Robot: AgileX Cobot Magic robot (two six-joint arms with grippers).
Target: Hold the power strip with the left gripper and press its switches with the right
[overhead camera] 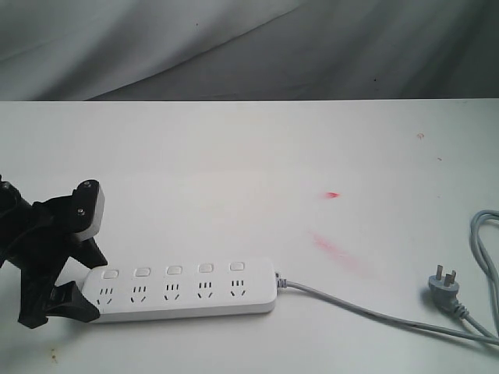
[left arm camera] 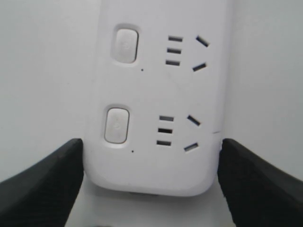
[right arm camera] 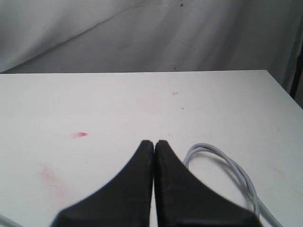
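Note:
The white power strip (overhead camera: 179, 290) lies lengthwise near the table's front edge, its five switches (overhead camera: 173, 270) in a row above the sockets. Its grey cord (overhead camera: 374, 312) runs right to the plug (overhead camera: 446, 284). My left gripper (overhead camera: 90, 284) straddles the strip's left end, one black jaw against each long side. The left wrist view shows that end of the strip (left arm camera: 156, 161) between the jaws, with two switches (left arm camera: 117, 125) in sight. My right gripper (right arm camera: 154, 144) is out of the exterior view. It hovers shut and empty over bare table beside the looped cord (right arm camera: 222, 161).
Red smears (overhead camera: 333, 195) (overhead camera: 335, 251) mark the white table (overhead camera: 234, 156) right of centre. A grey cloth backdrop (overhead camera: 234, 47) hangs behind the table's far edge. The cord loops back on itself at the right edge (overhead camera: 483, 249).

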